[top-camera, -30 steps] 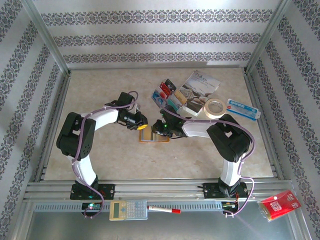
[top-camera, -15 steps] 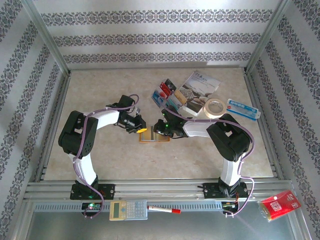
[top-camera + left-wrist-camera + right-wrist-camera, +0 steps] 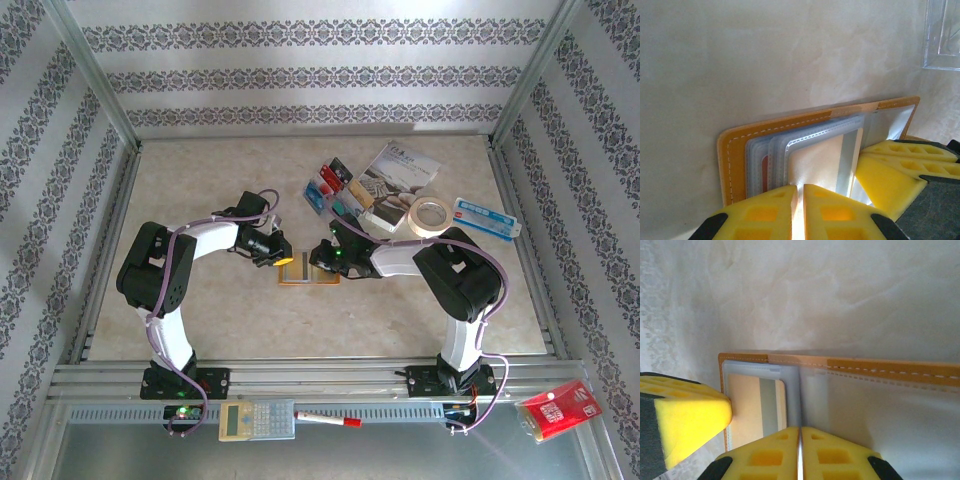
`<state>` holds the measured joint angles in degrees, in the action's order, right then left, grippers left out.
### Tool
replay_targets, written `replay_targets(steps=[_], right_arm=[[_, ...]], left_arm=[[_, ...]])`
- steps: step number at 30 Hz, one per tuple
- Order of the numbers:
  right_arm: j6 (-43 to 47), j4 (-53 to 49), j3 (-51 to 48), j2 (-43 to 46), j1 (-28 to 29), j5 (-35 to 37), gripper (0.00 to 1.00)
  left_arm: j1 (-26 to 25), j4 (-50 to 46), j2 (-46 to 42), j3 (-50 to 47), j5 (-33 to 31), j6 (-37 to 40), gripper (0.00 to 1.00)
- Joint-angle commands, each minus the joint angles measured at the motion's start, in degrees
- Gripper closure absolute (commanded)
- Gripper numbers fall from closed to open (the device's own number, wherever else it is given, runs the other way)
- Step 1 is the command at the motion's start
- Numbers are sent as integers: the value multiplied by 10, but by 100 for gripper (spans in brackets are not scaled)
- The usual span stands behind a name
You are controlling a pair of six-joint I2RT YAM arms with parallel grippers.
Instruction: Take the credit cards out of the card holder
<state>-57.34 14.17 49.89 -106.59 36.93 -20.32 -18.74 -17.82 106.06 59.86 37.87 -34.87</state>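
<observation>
Centrally, card holder lying open, left fingers and right fingers clamped on its sleeves

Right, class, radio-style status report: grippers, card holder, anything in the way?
Left gripper, right gripper both pinching card holder sleeves. Tan card still sleeved. Loose cards lie beyond, not obstructing.

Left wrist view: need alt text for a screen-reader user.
An open orange card holder lies on a pale table, its clear sleeves fanned, the front one holding a tan card. The left gripper, jaws closed, pinches that sleeve's near edge; the right gripper sits at the right, jaws together.
</observation>
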Motion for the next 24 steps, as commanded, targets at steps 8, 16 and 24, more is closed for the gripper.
replay_targets(steps=[8, 16, 24], right_arm=[[-17, 71, -36, 0, -10, -16, 86], [-18, 67, -24, -14, -10, -32, 85], [-15, 80, -47, 9, -13, -7, 86]], left_arm=[[-2, -27, 26, -18, -44, 16, 85], [-1, -27, 25, -18, -42, 15, 85], [-2, -27, 23, -18, -44, 13, 85]])
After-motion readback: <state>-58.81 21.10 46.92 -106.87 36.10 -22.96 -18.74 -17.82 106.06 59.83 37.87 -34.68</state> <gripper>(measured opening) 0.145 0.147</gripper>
